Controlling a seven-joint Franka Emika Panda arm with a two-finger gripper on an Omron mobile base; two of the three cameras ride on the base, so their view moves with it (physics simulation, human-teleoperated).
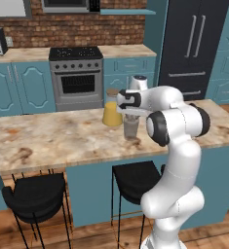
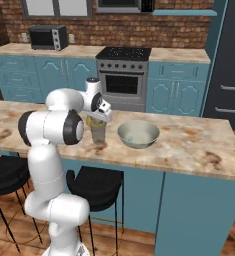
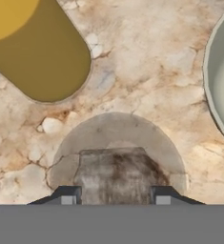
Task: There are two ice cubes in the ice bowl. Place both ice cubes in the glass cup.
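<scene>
Left base view — arm: the white arm reached forward over the counter (image 1: 47,138), its wrist bent down so the tool (image 1: 130,115) hung right over the glass cup (image 1: 131,129); I judge this a drop pose, set so a cube would fall straight in.
Left base view — glass cup: a grey translucent tumbler stood upright on the counter, just beside the yellow jar (image 1: 112,115), which rose taller.
Left base view — tool state: the fingers were hidden against the wrist, so I could not tell here how far apart they stood.

Right base view — ice bowl: the ice bowl (image 2: 138,134) sat on the counter to the right of the cup (image 2: 98,134), near but apart, wide, shallow and pale whitish-green; whether any cube lay inside was too faint to tell.
Right base view — tool: it sat low over the cup's mouth.

Hand view — glass cup: the round rim (image 3: 117,157) lay directly below, between the two finger tips (image 3: 68,196), partly hidden by the grey block held there.
Hand view — tool state: the tips stood spread wide with a grey, cube-like block between them, so it seemed to be holding an ice cube.
Hand view — neighbours: the jar (image 3: 37,52) lay at upper left, the bowl's rim (image 3: 213,90) at the right edge.
</scene>
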